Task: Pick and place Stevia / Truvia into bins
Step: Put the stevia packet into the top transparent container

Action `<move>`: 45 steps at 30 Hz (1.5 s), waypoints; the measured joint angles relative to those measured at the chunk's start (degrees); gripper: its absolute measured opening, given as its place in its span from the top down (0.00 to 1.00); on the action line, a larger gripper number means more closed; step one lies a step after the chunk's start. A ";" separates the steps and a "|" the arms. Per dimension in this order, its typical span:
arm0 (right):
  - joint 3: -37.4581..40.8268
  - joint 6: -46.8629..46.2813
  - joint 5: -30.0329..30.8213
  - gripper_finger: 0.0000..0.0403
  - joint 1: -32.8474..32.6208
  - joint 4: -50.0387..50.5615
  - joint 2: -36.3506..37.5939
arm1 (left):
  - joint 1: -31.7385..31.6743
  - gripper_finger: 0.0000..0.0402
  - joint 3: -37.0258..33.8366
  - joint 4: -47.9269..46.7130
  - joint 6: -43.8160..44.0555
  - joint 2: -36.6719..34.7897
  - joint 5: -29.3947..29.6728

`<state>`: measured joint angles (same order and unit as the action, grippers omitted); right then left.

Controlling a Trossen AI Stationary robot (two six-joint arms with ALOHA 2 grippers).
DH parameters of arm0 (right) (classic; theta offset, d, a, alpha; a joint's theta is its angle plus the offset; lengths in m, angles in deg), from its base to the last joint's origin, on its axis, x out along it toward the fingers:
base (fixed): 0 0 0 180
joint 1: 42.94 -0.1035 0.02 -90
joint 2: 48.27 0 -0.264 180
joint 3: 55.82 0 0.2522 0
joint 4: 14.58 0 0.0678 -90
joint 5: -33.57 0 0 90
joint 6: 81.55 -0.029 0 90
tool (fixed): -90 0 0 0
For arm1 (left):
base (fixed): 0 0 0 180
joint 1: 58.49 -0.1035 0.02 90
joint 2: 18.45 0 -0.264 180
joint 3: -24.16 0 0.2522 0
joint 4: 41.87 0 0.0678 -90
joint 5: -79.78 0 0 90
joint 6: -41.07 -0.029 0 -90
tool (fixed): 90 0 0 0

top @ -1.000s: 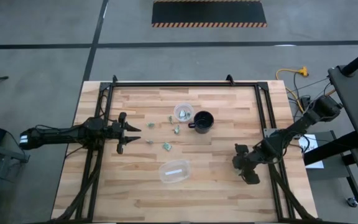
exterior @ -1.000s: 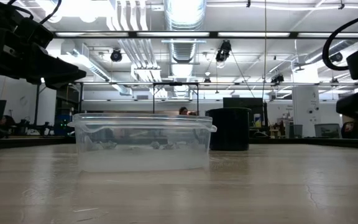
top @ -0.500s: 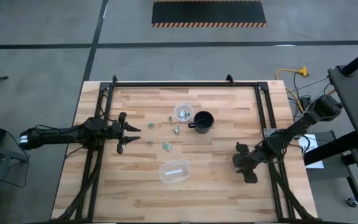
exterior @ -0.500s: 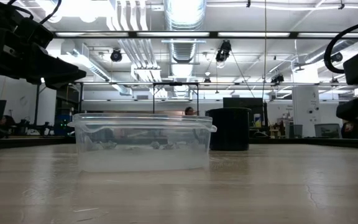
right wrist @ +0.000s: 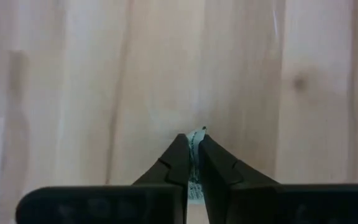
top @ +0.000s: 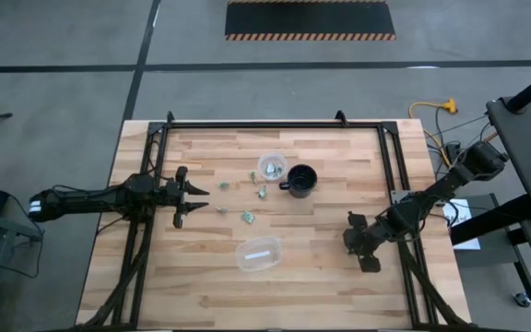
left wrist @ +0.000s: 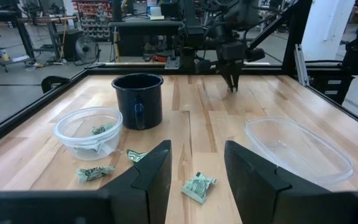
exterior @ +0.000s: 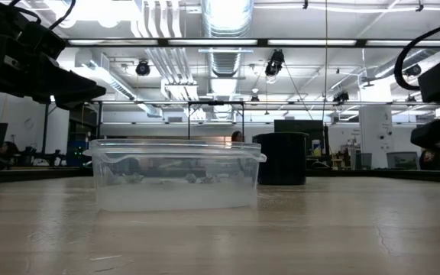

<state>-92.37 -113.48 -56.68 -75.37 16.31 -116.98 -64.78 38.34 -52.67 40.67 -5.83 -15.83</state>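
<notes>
On the wooden table [top: 330,267], near its middle, several small green-and-white crumpled paper bills [top: 247,218] lie scattered: one beside the round clear cup [top: 272,167], one below it, one further toward the left arm, and one above the oval clear tub [top: 258,254]. The cup stands just left of the black mug [top: 301,179] and holds at least one bill, seen through its wall in the left wrist view [left wrist: 98,130]. One more bill [right wrist: 195,163] is pinched between the closed fingers of the right gripper [top: 358,238], which hangs over the right part of the table, well apart from the cup and pointing down at bare wood. The left gripper [top: 194,195] hovers at the left side of the table with its fingers partly open and empty, facing the bills, the cup and the mug.
</notes>
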 joint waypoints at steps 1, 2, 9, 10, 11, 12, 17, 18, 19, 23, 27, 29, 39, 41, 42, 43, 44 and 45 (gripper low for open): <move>-0.30 0.96 0.49 0.97 0.20 -1.38 0.09 | -0.02 0.67 0.00 0.02 0.00 0.00 0.00; -0.47 2.14 0.66 0.97 0.57 -3.56 0.09 | -0.02 0.67 -0.01 0.00 0.00 -0.02 0.01; -0.40 10.60 5.10 0.97 4.89 -15.14 0.14 | -0.02 0.67 0.00 -0.02 0.00 0.05 0.01; -0.40 11.62 5.97 0.97 5.74 -16.33 0.14 | -0.01 0.67 0.00 0.02 0.00 0.03 0.01; -0.40 12.44 6.97 0.97 6.67 -17.61 0.14 | -0.01 0.67 0.00 0.02 0.00 -0.02 0.00; -0.39 13.05 7.75 0.97 7.63 -18.92 0.14 | -0.01 0.67 -0.01 0.01 0.00 -0.01 -0.01; 0.16 17.30 9.24 0.97 12.60 -27.35 0.14 | -0.02 0.67 -0.01 0.02 0.00 0.00 0.01; 0.42 18.24 9.22 0.97 13.51 -29.42 0.15 | 0.00 0.67 -0.01 0.02 0.00 0.00 0.01; 0.72 19.07 9.22 0.97 14.35 -31.55 0.18 | 0.00 0.67 -0.01 0.00 0.00 0.00 -0.01; 1.85 21.87 9.02 0.97 17.97 -38.59 0.22 | -0.02 0.67 0.00 0.00 0.00 0.00 -0.01; 3.54 23.24 7.90 0.97 22.22 -45.21 0.23 | -0.02 0.67 0.01 0.00 0.00 0.00 -0.01; 4.30 23.45 4.99 0.97 24.84 -48.98 0.23 | -0.02 0.67 0.01 0.02 0.00 0.00 -0.01; 4.23 25.69 -10.00 0.97 38.52 -64.28 -0.26 | -0.02 0.67 0.00 0.02 0.00 0.00 0.00; 3.82 25.58 -13.19 0.97 41.86 -66.76 -1.79 | -0.02 0.67 0.01 0.00 0.00 0.00 0.01; 3.47 25.29 -14.93 0.97 43.42 -68.05 -3.22 | -0.02 0.67 -0.01 0.00 0.00 0.00 0.01; 2.94 24.85 -16.75 0.97 44.85 -69.82 -5.18 | -0.01 0.67 0.01 0.03 0.00 0.00 -0.01; 2.40 24.54 -18.92 0.97 46.27 -71.96 -7.40 | -0.02 0.67 -0.01 -0.02 0.00 -0.02 0.01; 1.76 24.21 -21.39 0.97 47.53 -74.21 -9.88 | -0.02 0.67 -0.01 0.02 0.00 -0.02 0.01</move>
<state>-90.61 -89.27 -78.07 -27.84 -57.90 -126.86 -64.80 38.33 -52.65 40.67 -5.85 -15.82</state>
